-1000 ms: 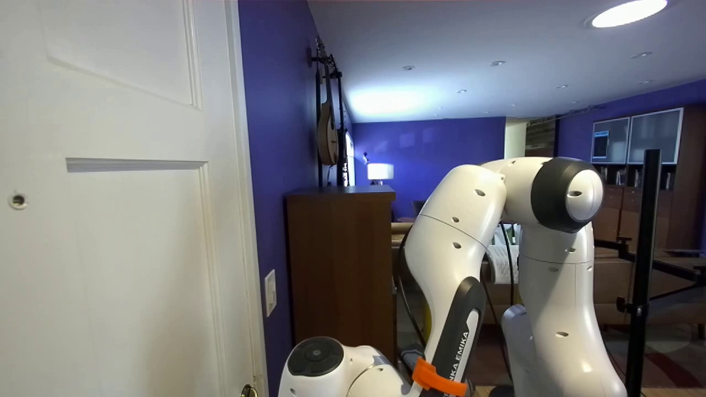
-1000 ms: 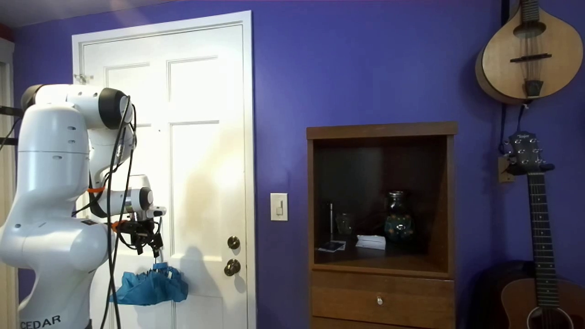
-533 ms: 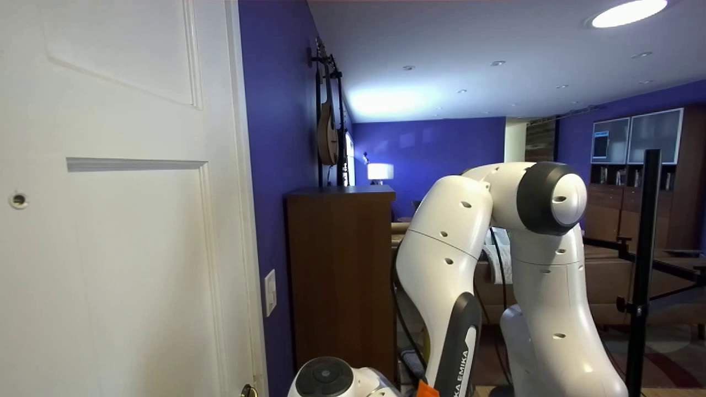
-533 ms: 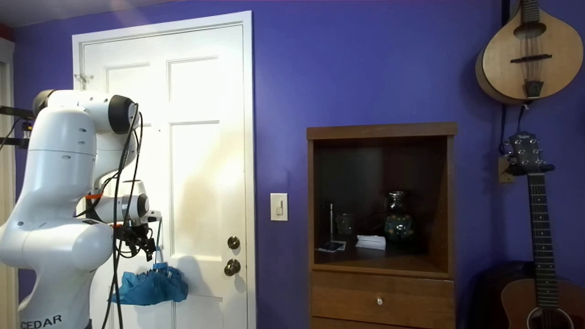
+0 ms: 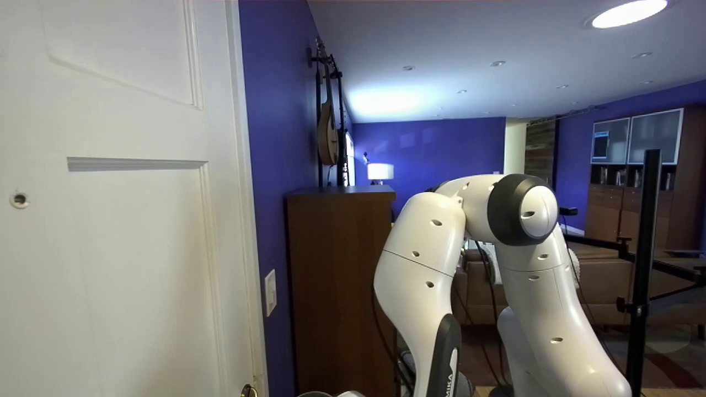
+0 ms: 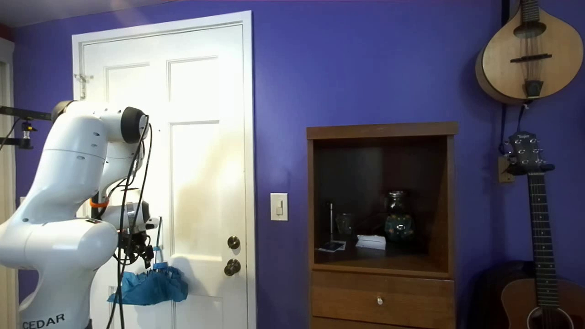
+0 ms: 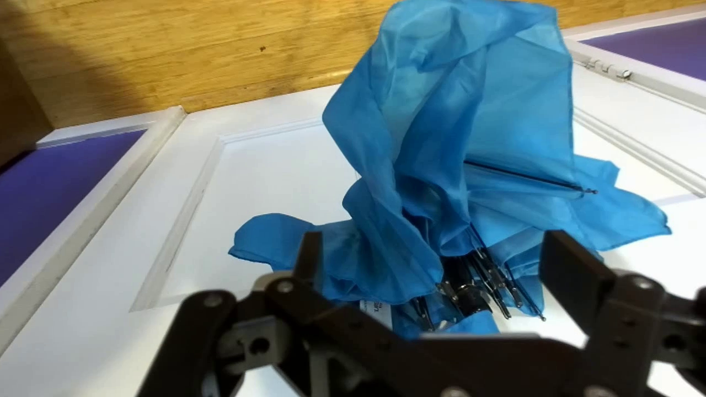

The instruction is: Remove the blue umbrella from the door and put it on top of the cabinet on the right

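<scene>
Against the white door [image 6: 201, 151] hangs the blue umbrella [image 6: 155, 289], its folds bunched below a thin dark strap. From the wrist view the umbrella [image 7: 430, 110] spreads out ahead of the jaws, dark ribs and shaft showing near its lower end. My gripper [image 7: 436, 251] stands wide open there, the umbrella's rib end visible beyond the gap and nothing held. In an exterior view the gripper [image 6: 140, 256] is just above and left of the umbrella's top, partly behind cables. The brown cabinet [image 6: 381, 130] rises to the right of the door, its flat top [image 5: 345, 189] bare.
Brass knobs [image 6: 232, 267] stick out from the door's right side. A light switch [image 6: 279, 206] sits between door and cabinet. Loose black cables [image 6: 122, 260] hang along the arm. Guitars [image 6: 541, 246] hang right of the cabinet. A black stand [image 5: 646, 264] is near the robot.
My arm has folded lower, and the gripper has shifted left and slightly down, from over the umbrella's strap to beside it. The umbrella has stayed in place.
</scene>
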Tool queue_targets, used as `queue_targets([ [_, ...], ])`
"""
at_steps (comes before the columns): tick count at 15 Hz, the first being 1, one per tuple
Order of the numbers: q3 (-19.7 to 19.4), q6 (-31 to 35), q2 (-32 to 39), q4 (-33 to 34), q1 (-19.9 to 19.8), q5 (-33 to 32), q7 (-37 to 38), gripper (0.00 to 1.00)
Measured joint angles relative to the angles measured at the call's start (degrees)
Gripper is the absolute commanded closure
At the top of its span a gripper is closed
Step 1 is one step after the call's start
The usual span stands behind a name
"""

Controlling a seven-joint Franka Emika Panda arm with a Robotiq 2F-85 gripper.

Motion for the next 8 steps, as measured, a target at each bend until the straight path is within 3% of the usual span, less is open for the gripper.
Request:
queue_targets([
  [8,-0.5,-0.9,1.5,1.5,0.2,-0.6,-0.1,0.0],
])
